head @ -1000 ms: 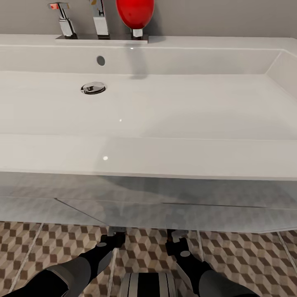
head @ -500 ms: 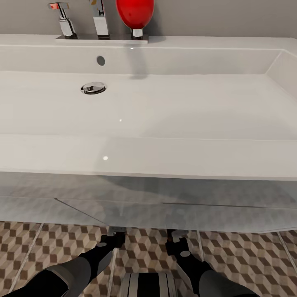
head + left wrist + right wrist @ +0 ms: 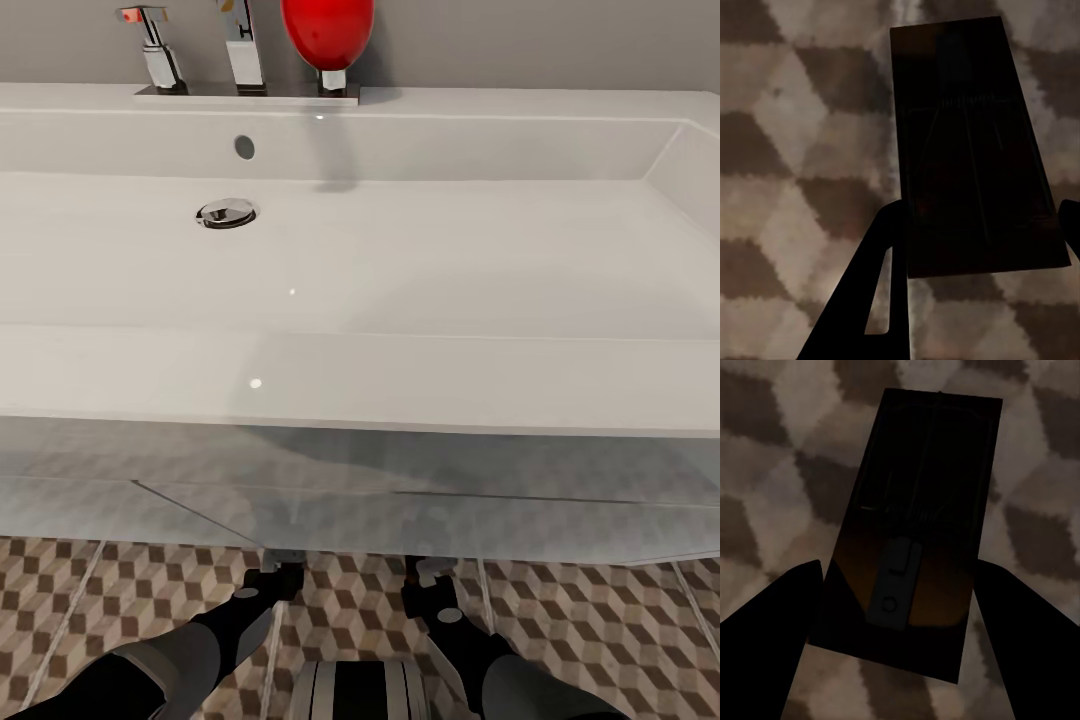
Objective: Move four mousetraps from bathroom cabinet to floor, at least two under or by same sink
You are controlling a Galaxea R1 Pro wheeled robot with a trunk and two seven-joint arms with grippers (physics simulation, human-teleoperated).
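Across the upper two thirds of the head view: wide white rectangular wall-hung sink (image 3: pixel 420 260), round chrome drain (image 3: pixel 227 212) at upper left, chrome tap (image 3: pixel 243 45) and red rounded bottle (image 3: pixel 327 32) along the top edge. Lower strip: brown, beige and white cube-patterned bathroom floor (image 3: pixel 600 640). My left gripper (image 3: pixel 276 570) and right gripper (image 3: pixel 430 580) reach under the sink's front edge. Left wrist view: my left gripper (image 3: pixel 982 240) has its fingers on either side of a flat dark rectangular mousetrap (image 3: pixel 971 142) over the tiles; grip cannot be judged. Right wrist view: right gripper (image 3: pixel 896 607) up against both long edges of a second mousetrap board (image 3: pixel 915 525) between its fingers.
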